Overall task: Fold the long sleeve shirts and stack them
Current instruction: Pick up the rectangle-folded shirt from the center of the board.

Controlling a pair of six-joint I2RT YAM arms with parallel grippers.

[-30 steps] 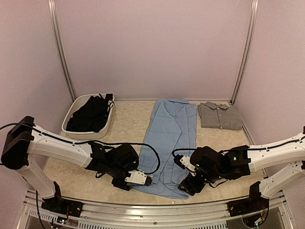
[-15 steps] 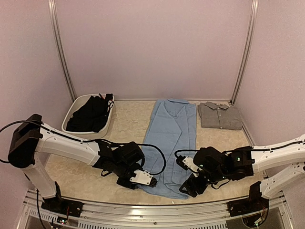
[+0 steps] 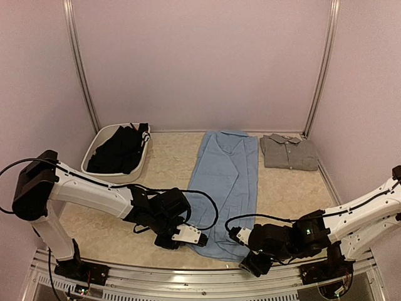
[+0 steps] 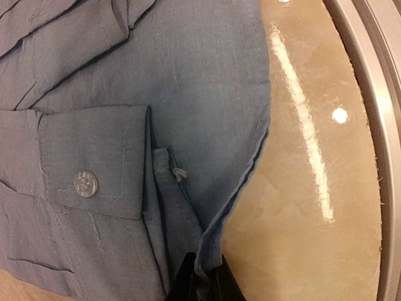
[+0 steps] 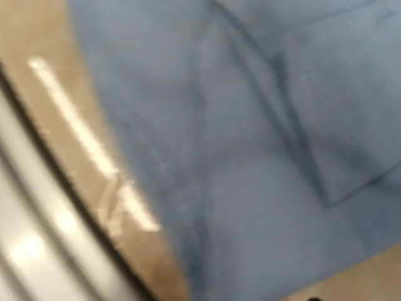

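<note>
The light blue long sleeve shirt [image 3: 225, 188] lies flat and lengthwise in the middle of the table, collar far, hem near. My left gripper [image 3: 197, 238] is at the shirt's near left corner. In the left wrist view it [image 4: 203, 285] is shut on the hem edge of the shirt [image 4: 188, 94], next to a buttoned cuff [image 4: 84, 182]. My right gripper [image 3: 255, 266] hovers low at the near right corner. Its view is blurred, shows blue cloth [image 5: 250, 125], and has nothing between the jaws. A folded grey shirt [image 3: 288, 152] lies at the back right. A black shirt [image 3: 119, 150] fills the tub.
The white tub [image 3: 95, 145] stands at the back left. The metal rail of the table's near edge [image 3: 188, 276] runs just beside both grippers, seen close in the left wrist view [image 4: 376, 94] and the right wrist view [image 5: 31, 251]. Side walls close in left and right.
My left gripper has slid to the shirt's near left corner and closed on the hem. My right arm has moved nearer the front rail, down to the shirt's near right corner.
</note>
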